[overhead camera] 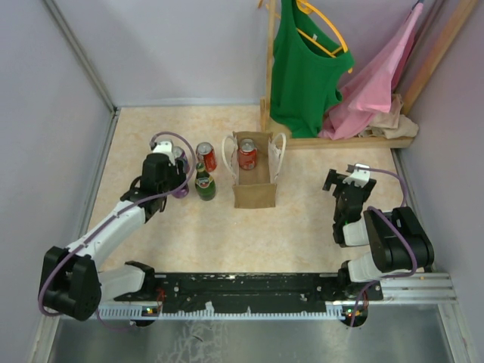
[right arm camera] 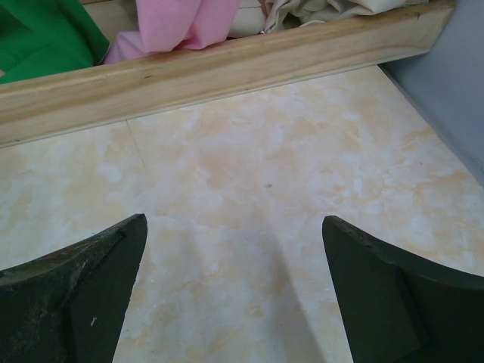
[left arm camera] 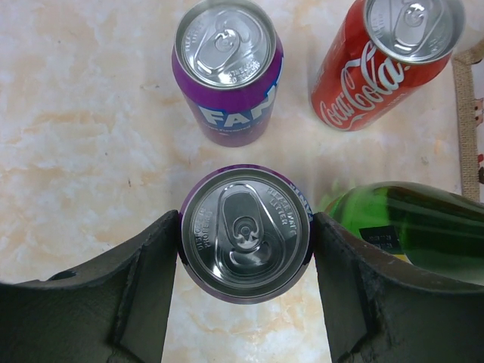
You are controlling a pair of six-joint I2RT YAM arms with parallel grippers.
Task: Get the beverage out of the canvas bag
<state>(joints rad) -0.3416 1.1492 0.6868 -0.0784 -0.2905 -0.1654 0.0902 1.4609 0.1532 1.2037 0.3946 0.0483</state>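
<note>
The tan canvas bag [overhead camera: 252,189] stands open at the table's middle, white rope handles at its sides. A red can [overhead camera: 247,153] stands inside it. My left gripper [overhead camera: 178,181] is to the bag's left, shut on a purple can [left arm camera: 246,231]; both fingers press its sides. I cannot tell whether that can rests on the table. Beyond it stand a purple Fanta can [left arm camera: 227,68] and a red Coca-Cola can [left arm camera: 386,60], with a green bottle [left arm camera: 412,227] to its right. My right gripper [right arm camera: 234,295] is open and empty over bare table at the right.
A wooden clothes rack [overhead camera: 344,141] with a green top [overhead camera: 302,68] and pink cloth [overhead camera: 378,83] stands at the back right; its base beam [right arm camera: 227,72] lies just ahead of my right gripper. Grey walls enclose the table.
</note>
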